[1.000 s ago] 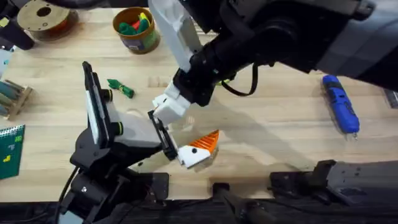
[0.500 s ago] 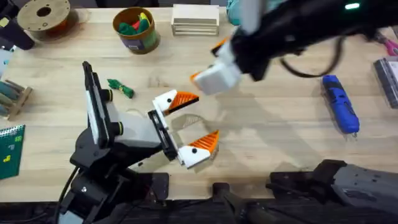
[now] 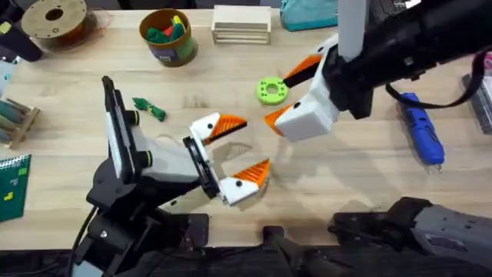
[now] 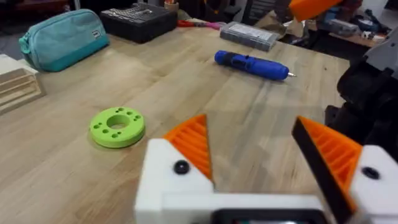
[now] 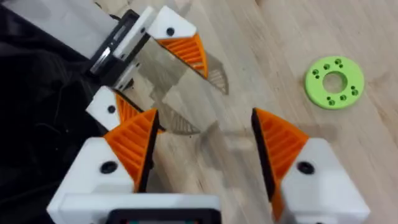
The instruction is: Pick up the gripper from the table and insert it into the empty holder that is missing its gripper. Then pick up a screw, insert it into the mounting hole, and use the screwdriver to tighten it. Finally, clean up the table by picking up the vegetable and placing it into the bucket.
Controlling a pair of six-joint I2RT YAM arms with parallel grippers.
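At the table's far edge, the bucket [image 3: 168, 35] holds colourful toys; both tools [image 3: 233, 151] [image 3: 296, 91] gape apart.

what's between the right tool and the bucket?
Overhead view: the green ring lies on the table, beside the right tool on the bucket side. Bare wood from the ring to the bucket.

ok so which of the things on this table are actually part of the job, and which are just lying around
Part of the job:
screwdriver
vegetable
bucket
left gripper with both orange tips, jaws open
right gripper, jaws open

Just lying about:
green ring disc
teal pouch
filament spool
wooden slats
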